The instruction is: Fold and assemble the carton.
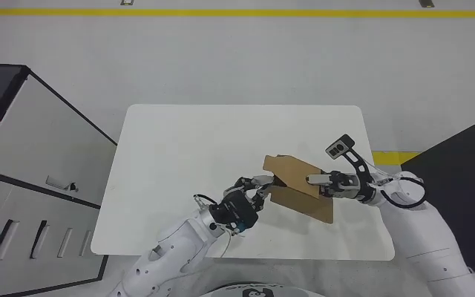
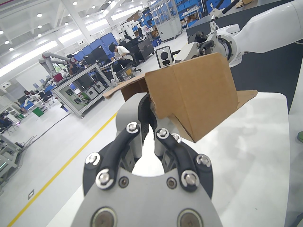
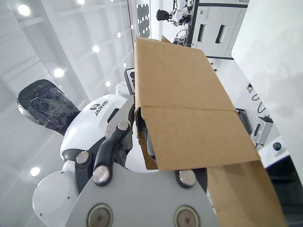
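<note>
My left fingers (image 2: pixel 141 111) sit narrow, pinching one end of the carton (image 1: pixel 297 187). My right fingers (image 3: pixel 142 128) clamp a wall at its other end. The carton sits tilted between them, over the white surface (image 1: pixel 185 163) near my side.

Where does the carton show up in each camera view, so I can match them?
Top view: carton between left gripper and right gripper, above the table's near right part.
Left wrist view: carton just beyond the left gripper.
Right wrist view: carton close up, across the right gripper.
Shared landmark: the white table.
</note>
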Robot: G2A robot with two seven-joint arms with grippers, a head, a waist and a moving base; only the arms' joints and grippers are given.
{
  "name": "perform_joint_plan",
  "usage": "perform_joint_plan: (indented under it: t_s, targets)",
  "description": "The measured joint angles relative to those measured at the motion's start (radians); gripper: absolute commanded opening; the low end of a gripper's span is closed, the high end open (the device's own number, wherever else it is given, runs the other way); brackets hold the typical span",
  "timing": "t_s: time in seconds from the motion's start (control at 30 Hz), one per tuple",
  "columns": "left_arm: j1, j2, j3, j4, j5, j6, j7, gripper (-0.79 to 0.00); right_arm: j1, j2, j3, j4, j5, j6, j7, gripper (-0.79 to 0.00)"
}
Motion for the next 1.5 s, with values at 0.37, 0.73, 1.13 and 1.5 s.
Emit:
perform_joint_plan:
  t_s: [0.37,0.73,1.13,1.5]
  targets:
    - [0.000,0.004,-0.021,0.011,-0.010,0.003,0.005,-0.785,0.006,-0.007,-0.004,0.026,0.028,0.007,0.016,-0.785]
    - [-0.010,0.005,-0.012,0.016,-0.007,-0.018,0.020,-0.785,0.016,-0.014,-0.008,0.039,0.031,0.012,0.016,-0.785]
    - [-0.041,0.003,0.036,0.019,0.064,-0.034,0.012,-0.785,0.035,-0.024,-0.034,0.065,0.040,0.029,0.031,-0.785]
    - [-0.055,0.000,0.059,0.029,0.076,-0.019,0.000,-0.785,0.037,-0.030,-0.045,0.079,0.045,0.042,0.041,-0.785]
